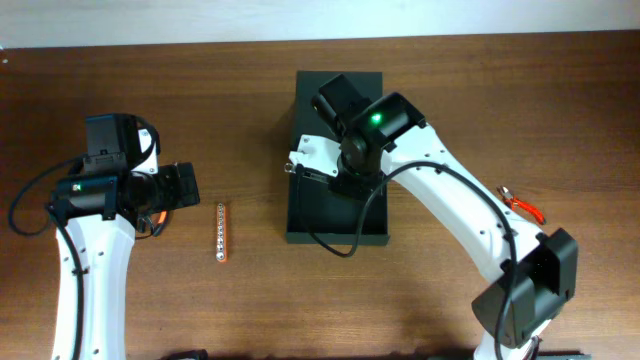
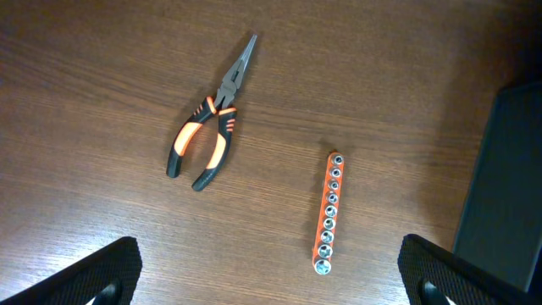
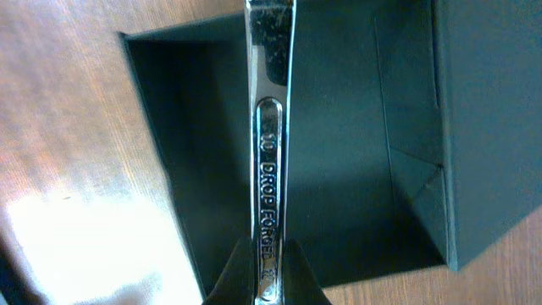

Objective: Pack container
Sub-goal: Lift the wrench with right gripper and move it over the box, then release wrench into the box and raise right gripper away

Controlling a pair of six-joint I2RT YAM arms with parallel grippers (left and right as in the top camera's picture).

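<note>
The container (image 1: 330,218) is a dark green-black open box at the table's middle, with its flap lid standing at the far end. My right gripper (image 1: 336,170) hovers over it, shut on a silver wrench (image 1: 301,155). In the right wrist view the wrench (image 3: 269,127) runs up from the closed fingers (image 3: 267,273) above the container's dark inside (image 3: 356,178). My left gripper (image 1: 186,185) is open and empty, left of the container. In the left wrist view its fingers (image 2: 271,280) spread wide below orange-handled pliers (image 2: 206,142) and an orange socket rail (image 2: 327,212).
The socket rail (image 1: 221,231) lies between the left arm and the container. The pliers (image 1: 155,222) are partly hidden under the left arm. A second pair of orange-handled pliers (image 1: 522,204) lies at the right. The container's edge (image 2: 508,195) shows at the right of the left wrist view.
</note>
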